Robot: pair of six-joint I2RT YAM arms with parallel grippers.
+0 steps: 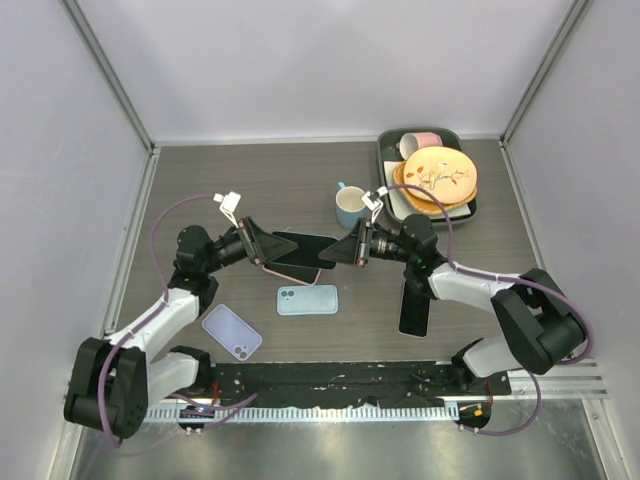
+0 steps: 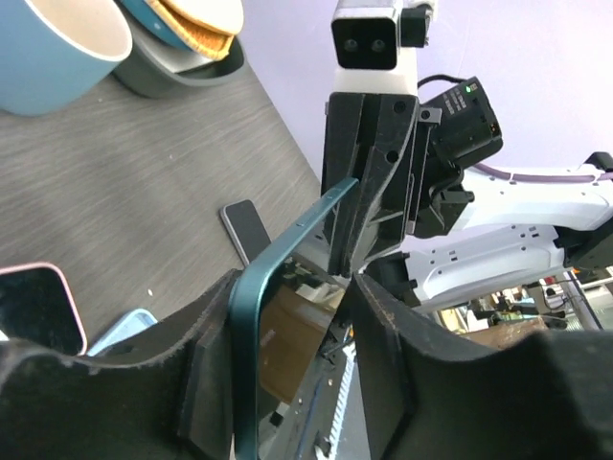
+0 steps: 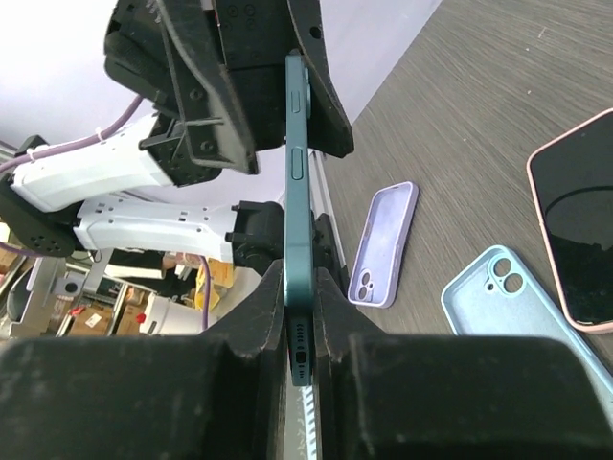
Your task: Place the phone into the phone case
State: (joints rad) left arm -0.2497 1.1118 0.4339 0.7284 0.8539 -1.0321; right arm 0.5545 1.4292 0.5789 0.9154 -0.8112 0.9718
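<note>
No word, brand, number or sign can be read in any view — the teal phone (image 3: pixel 298 220), the lilac case (image 1: pixel 232 332) and the blue case (image 1: pixel 307 299) show none legible — the background clutter (image 3: pixel 144 311) is too blurred

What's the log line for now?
right jaws: shut on teal phone | left jaws: open around it | blue case: flat, untouched

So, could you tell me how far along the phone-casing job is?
Done: the dark teal phone is up off the grey table. In hand: right gripper clamps it; left gripper brackets its other end, gap visible. Left: seating it in a case; the light blue phone case lies empty.
</note>
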